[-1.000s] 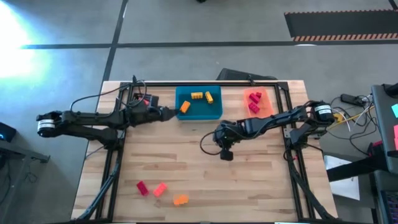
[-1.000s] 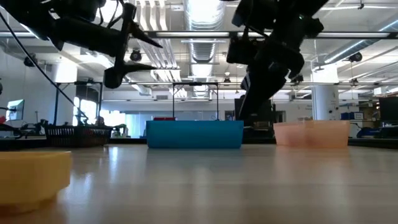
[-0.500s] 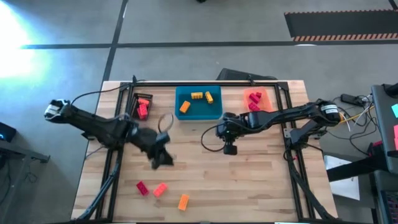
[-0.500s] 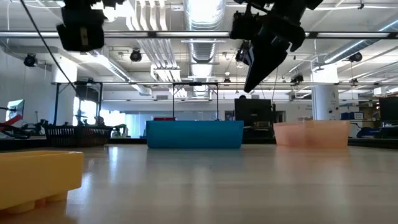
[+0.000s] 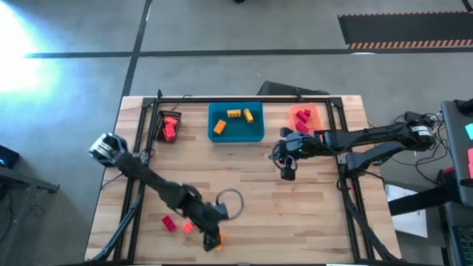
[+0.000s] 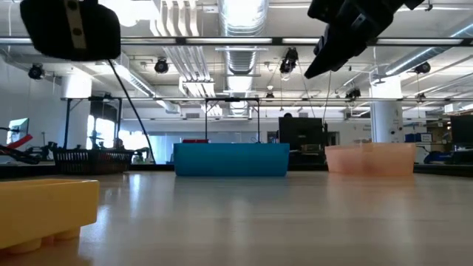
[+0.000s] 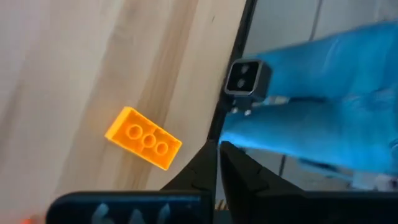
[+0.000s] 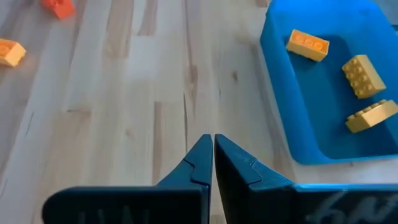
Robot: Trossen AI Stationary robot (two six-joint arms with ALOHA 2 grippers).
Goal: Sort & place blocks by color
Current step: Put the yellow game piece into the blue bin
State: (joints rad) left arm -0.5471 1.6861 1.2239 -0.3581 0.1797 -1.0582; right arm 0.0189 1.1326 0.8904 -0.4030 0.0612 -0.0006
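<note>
Near the table's front edge lie a red block [image 5: 169, 223], a pink block [image 5: 188, 227] and an orange block [image 7: 144, 138]. My left gripper [image 7: 219, 148] hangs over that spot, shut and with nothing in it. Its tips hang well above the orange block and do not touch it. My right gripper [image 8: 213, 142] is shut with nothing in it, raised over the boards in front of the orange tray [image 5: 304, 118]. The blue tray [image 5: 236, 122] holds one orange block and two yellow blocks. The black tray [image 5: 168, 127] holds red ones.
The three trays stand in a row along the far edge. A black frame rail [image 7: 233, 56] runs along the near edge beside the left gripper, with a small camera box [image 7: 247, 78] on it. Bare boards [image 5: 244, 177] lie mid-table.
My left gripper has left an orange block in the blue tray. It has swung fast from the far side toward the near edge, ending over the loose blocks. My right gripper has risen and drawn back toward the table's right and far side.
</note>
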